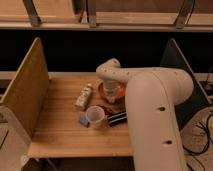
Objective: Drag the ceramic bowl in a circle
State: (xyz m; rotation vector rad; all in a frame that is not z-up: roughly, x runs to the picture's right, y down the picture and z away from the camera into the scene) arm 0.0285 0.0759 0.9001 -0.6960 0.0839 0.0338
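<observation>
The ceramic bowl (106, 91), shallow and orange-red, sits on the wooden table (60, 132) just right of its middle. My white arm bends down from the right, and the gripper (114, 95) is shut and lowered into the bowl, covering much of it. I cannot tell whether it pinches the rim or only presses inside. The bowl's right part is hidden behind the wrist.
A translucent cup (95, 116) stands in front of the bowl, with a black cylinder (118, 119) lying to its right and a small blue item (83, 121) to its left. A pale bottle lies left of the bowl. Wooden side panels (26, 92) wall the table.
</observation>
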